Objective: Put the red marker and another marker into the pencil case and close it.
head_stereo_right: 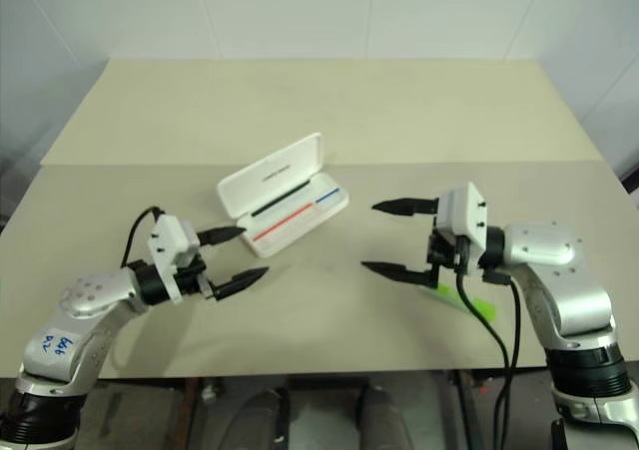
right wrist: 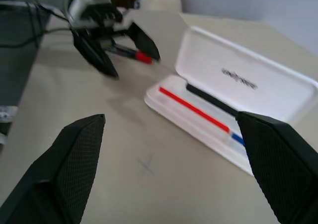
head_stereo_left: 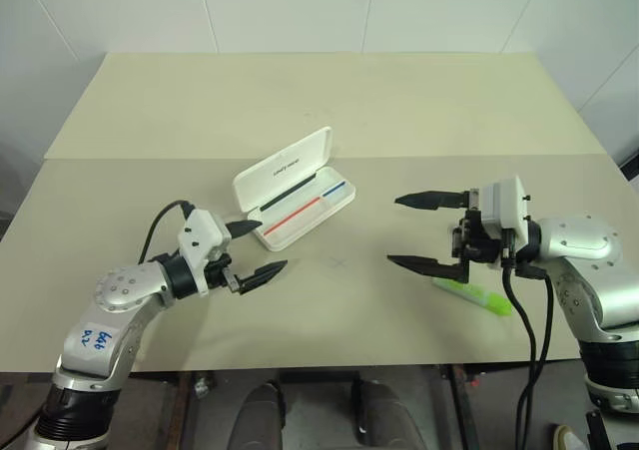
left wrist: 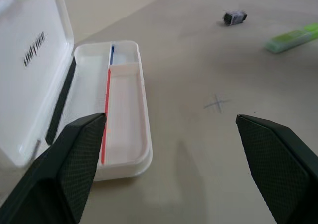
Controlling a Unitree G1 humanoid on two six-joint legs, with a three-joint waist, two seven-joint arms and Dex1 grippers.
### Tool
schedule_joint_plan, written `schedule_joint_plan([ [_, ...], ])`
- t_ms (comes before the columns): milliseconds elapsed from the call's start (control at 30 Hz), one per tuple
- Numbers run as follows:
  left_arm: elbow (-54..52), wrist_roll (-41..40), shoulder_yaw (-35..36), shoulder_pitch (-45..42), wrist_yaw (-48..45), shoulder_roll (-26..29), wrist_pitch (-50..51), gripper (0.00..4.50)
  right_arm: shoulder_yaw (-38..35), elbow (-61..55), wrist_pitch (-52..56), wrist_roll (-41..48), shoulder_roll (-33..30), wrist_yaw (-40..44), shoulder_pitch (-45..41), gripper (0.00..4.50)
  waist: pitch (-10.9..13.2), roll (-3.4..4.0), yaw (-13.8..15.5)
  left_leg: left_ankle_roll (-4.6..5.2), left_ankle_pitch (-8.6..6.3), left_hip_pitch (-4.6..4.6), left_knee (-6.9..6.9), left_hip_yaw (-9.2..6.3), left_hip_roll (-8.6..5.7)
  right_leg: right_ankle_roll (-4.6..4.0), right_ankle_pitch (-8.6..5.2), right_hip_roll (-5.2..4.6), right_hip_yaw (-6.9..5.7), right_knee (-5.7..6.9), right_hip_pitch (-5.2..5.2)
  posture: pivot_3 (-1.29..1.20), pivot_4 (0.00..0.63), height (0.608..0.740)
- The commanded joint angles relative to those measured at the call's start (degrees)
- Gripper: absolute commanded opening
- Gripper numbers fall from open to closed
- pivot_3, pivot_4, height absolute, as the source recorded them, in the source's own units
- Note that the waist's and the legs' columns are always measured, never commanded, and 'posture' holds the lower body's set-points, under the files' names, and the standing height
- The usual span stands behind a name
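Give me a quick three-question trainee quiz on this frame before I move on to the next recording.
1. Fill in: the left end effector and the right end effector both have their jaws ___.
2. Yes or no: is the lid of the pencil case raised?
3. The lime-green highlighter lies: A) inside the pencil case; B) on the table beside the right end effector; C) gripped in the left end effector.

Key: 1 open; 2 yes; 3 B.
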Motion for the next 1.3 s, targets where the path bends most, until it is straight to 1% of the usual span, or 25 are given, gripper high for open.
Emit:
schedule_joint_plan([
  [33, -0.9, 2.0, -1.1, -1.3, 3.2, -1.5, 1.3, 4.5, -0.2, -4.5, 1.4, 2.7, 0.3, -0.3, -1.3, 4.45, 0.0, 0.0, 0.1, 0.0, 0.0, 0.0, 0.01, 0.02, 0.0, 0.0, 0.0, 0.0, 0.01, 0.0, 0.0, 0.0, 0.15, 0.74],
  [133, 3.0, 5.6, -3.9, -4.0, 6.0, -3.8, 1.1, 4.5, -0.5, -5.2, 1.5, 2.7, 0.8, -1.1, -0.5, 4.45, 0.0, -0.01, 0.4, 0.0, 0.0, 0.01, 0.09, 0.03, -0.01, -0.04, 0.0, 0.0, 0.03, 0.02, 0.03, 0.0, 0.15, 0.74],
  [233, 5.7, 6.7, -4.8, -6.4, 6.5, -5.5, 0.7, 3.88, -0.1, -5.8, 1.5, 2.2, 1.4, -2.2, 0.2, 4.5, 0.0, -0.07, 0.3, 0.01, 0.0, 0.0, 0.12, 0.05, -0.01, -0.1, 0.03, 0.0, 0.05, 0.02, 0.03, 0.0, 0.15, 0.74],
  [333, 6.7, 7.4, -6.3, -8.4, 6.1, -7.0, 0.3, 2.9, 0.3, -6.4, 1.3, 1.9, 2.2, -3.2, 0.6, 4.5, 0.0, -0.08, 0.1, 0.01, 0.0, 0.01, 0.11, 0.09, -0.01, -0.07, 0.06, 0.0, 0.1, 0.04, -0.01, 0.0, 0.15, 0.74],
  [533, 7.3, 9.0, -7.9, -11.0, 6.5, -8.5, 1.8, 2.9, 0.6, -7.2, 1.0, 1.4, 3.3, -5.0, 1.2, 4.5, 0.0, -0.08, 0.2, 0.01, 0.01, 0.02, 0.11, 0.08, 0.0, -0.03, 0.08, 0.04, 0.1, 0.17, -0.06, 0.0, 0.15, 0.74],
  [800, 11.1, 12.5, -8.6, -13.4, 9.2, -9.4, 3.6, 2.9, 0.1, -8.2, 0.9, 1.2, 3.7, -7.0, 2.0, 4.5, 0.0, -0.08, 0.2, 0.01, 0.01, 0.02, 0.15, 0.09, -0.01, 0.0, 0.09, 0.04, 0.12, 0.2, -0.06, 0.0, 0.15, 0.74],
  [1167, 14.3, 14.4, -11.4, -17.0, 8.8, -11.2, 4.7, 2.9, -0.1, -9.4, 1.3, 1.6, 3.8, -9.7, 1.2, 4.5, 0.0, -0.08, 0.2, 0.01, 0.01, 0.02, 0.15, 0.08, -0.01, 0.02, 0.1, 0.05, 0.11, 0.21, -0.06, 0.0, 0.15, 0.74],
  [1300, 13.3, 14.5, -11.6, -18.2, 9.2, -11.8, 6.4, 2.9, -0.1, -9.8, 1.4, 1.7, 3.7, -10.2, 1.6, 4.5, 0.0, -0.08, 0.2, 0.01, 0.01, 0.01, 0.18, 0.09, -0.01, 0.04, 0.11, 0.06, 0.13, 0.21, -0.05, 0.0, 0.15, 0.74],
])
